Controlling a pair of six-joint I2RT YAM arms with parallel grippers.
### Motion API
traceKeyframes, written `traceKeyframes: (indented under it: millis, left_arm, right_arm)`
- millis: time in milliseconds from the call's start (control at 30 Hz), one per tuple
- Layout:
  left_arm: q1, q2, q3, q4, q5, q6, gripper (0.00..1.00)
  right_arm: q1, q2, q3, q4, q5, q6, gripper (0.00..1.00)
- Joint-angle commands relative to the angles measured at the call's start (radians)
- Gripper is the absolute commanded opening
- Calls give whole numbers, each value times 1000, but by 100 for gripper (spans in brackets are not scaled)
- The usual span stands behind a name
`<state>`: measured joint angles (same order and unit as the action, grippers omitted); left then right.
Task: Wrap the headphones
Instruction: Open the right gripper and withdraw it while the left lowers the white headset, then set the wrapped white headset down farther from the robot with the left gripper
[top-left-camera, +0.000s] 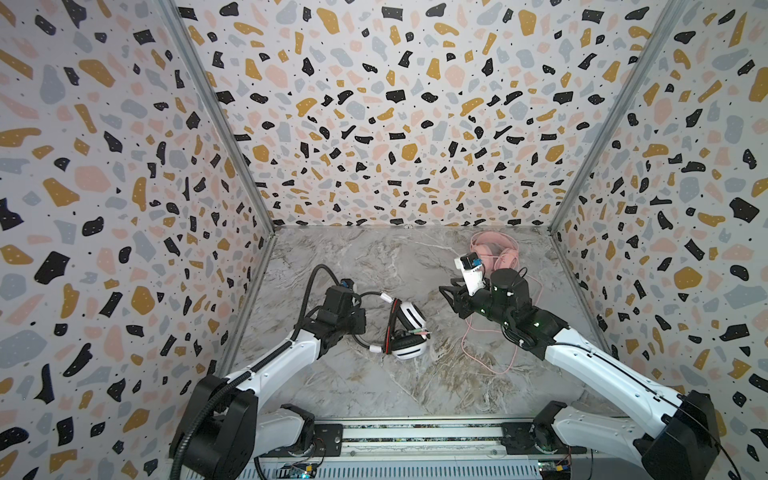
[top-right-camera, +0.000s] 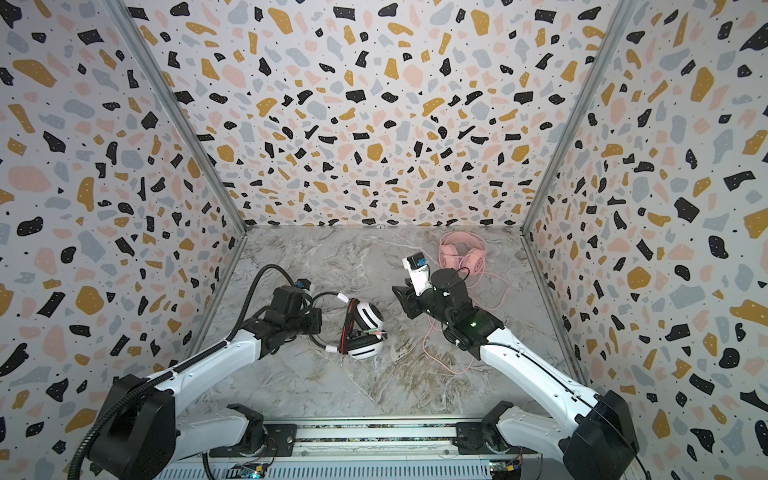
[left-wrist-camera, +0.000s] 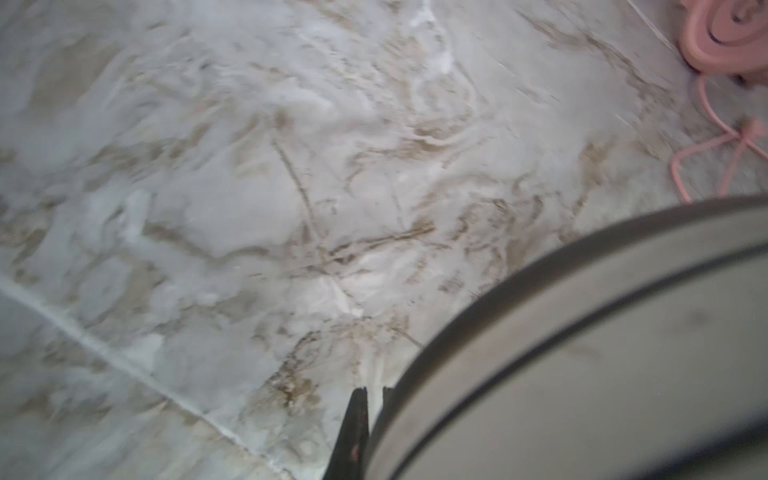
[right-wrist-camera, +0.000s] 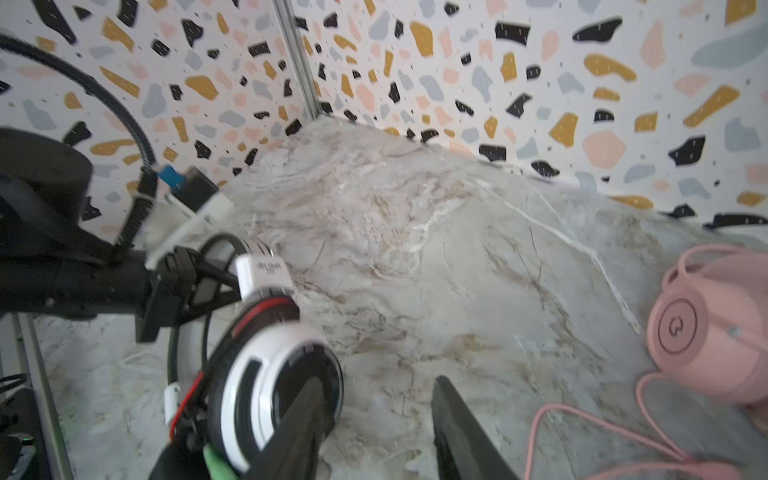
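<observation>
Marble tabletop (top-left-camera: 374, 386), pink headset (top-left-camera: 508, 254) partly hidden

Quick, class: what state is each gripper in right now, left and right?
Left gripper: closed, right beside the white headphones; whether it pinches them cannot be told.
Right gripper: open, holding nothing.

white black-striped headset (top-left-camera: 411, 316), pink headset (top-left-camera: 508, 258), grey marbled table (top-left-camera: 374, 386)
</observation>
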<state>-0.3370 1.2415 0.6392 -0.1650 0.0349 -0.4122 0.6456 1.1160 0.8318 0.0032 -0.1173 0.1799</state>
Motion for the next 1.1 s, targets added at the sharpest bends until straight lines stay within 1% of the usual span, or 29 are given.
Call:
traceKeyframes:
  millis: [0,67,167,267,300,367,467,500,633,767,900,967,1033,1067]
  left_arm:
    - [104,24,3,55,32,-133,0]
    - [172,64,21,51,43,-171,0]
    - [239,140,59,64,62,-218,0]
    - [278,248,140,30,87,-227,0]
    - [289,284,170,17,86,-223,0]
    - [322,364,233,-9,63,-256,0]
    - [377,477,306,39,131,-313,0]
    - [390,506,339,39,130,-320,0]
    - [441,633,496,-12,65,-331,0]
    - [495,751,624,-37,94,-358,0]
    - [523,810,703,-63,91,-359,1]
    - [526,814,714,-66,103,-357,7]
    - [525,809,705,-58,122,-356,22]
    - [525,804,700,-52,127,-355,26]
  right_arm:
    - [-24,-11,-42,57,12,43,45]
    - [-32,-14,-77,83,5,49,45]
    - [-33,-9,-128,119,2,48,45]
    - [-34,-7,-185,180,2,57,45]
    - [-35,-7,-200,208,-9,62,45]
    - [-34,-7,-237,270,-36,72,45]
    - [-32,-4,-289,345,-42,79,45]
    - [-33,-2,-305,360,-38,81,45]
    - [-36,0,-382,443,-42,82,45]
    - [-37,11,-410,495,-37,73,45]
    - [-37,2,-429,514,-6,69,45]
    - [-38,-4,-436,518,4,67,45]
    - [-38,-5,-437,518,5,68,45]
    - [-38,-4,-438,518,4,68,45]
